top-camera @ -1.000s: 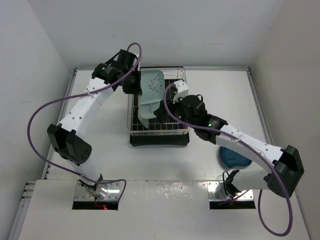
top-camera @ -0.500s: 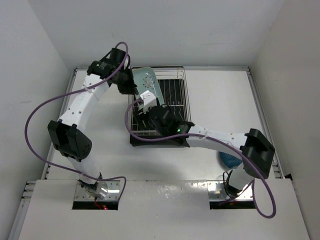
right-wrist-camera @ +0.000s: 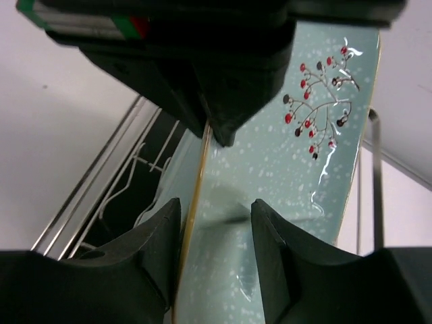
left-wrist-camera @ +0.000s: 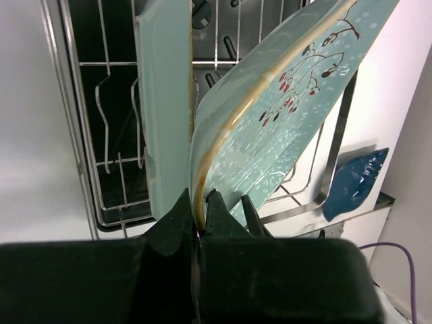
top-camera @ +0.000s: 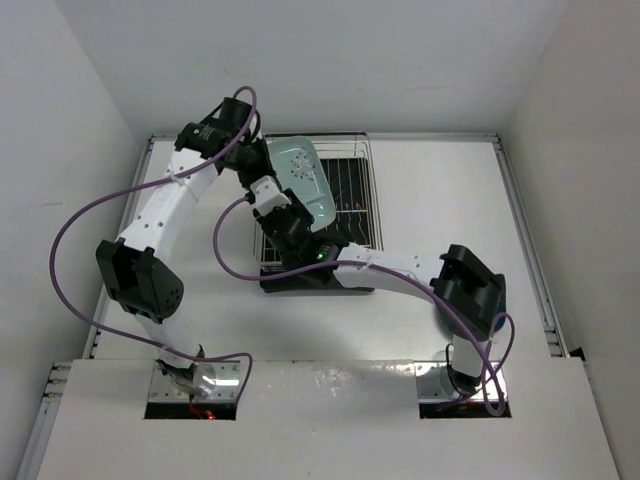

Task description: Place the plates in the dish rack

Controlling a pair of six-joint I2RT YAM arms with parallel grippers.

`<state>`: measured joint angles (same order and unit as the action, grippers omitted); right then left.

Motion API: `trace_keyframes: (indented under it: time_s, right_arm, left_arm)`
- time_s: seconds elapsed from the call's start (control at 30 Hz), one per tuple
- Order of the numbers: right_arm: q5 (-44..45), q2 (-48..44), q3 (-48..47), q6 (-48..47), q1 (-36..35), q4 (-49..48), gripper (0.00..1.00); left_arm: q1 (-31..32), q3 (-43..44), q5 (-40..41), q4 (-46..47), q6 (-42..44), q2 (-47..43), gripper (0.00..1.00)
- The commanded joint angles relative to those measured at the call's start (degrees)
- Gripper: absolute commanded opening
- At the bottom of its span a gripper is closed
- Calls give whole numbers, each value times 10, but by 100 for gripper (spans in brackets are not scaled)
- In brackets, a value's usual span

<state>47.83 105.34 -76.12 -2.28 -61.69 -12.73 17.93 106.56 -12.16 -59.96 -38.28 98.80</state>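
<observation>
Loading is under way. Top view: left pincer is clamped on the left rim of the held mint plate, which is tilted over the back-left part of the dish rack. Right arm is stretched across the table, w/ right pincer just beside the same plate edge. Its jaw state can't be told from here.

Left wrist view: pincer is shut on the plate's gold-lined rim, thin edge pinched btwn the pads. Plate is leaned to the right, berry-branch print shown. A second mint plate is stood on edge in the rack wires, just left of the held one. Whether the two touch can't be told. Blue plate is seen beyond the rack, not yet loaded.

Right wrist view: right pincer's jaws are apart, one finger each side of the held plate's rim. No squeeze is visible and contact can't be confirmed. Left pincer's black fingers are seen above, on the same rim.

Handling, as judged: plate looks stiff, glossy, prob. slippery and breakable. It seems light enough for a one-rim pinch but apt to swing. Rim is the only place to be gripped. A 2nd hold near the first, deep past the lip, is advised before the plate is lowered edge-on into a free slot. Knocking the upright plate is the main risk.
</observation>
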Motion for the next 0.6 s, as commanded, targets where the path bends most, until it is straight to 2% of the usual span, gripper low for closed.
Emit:
trace_keyframes:
  time_s: [0.0,0.1,0.23,0.27,0.43,0.47,0.5,0.57]
  right_arm:
    - [80,15,-40,-40,-2,-21,45]
    - [110,36,-63,-54,-1,-7,39]
    - [122,35,-62,-58,-1,-15,13]
    - [120,30,-60,-53,-1,-21,0]
    - [89,7,-56,-38,3,6,0]
    - [76,4,-57,-29,2,20,0]
    - [45,-7,-56,8,6,30,0]
    - [30,-28,-49,55,9,62,0]
  left_arm:
    - [-4,4,-53,40,-20,-41,0]
    - [-4,-2,-65,45,-20,-47,0]
    - [-4,-7,-65,45,-14,-52,0]
    - [-4,-7,-65,45,-14,-52,0]
    - [-4,-13,-100,65,22,-52,0]
    - [-4,-13,-100,65,29,-52,4]
    - [-4,-13,-105,72,45,-52,17]
    - [-4,-7,-105,72,65,-46,29]
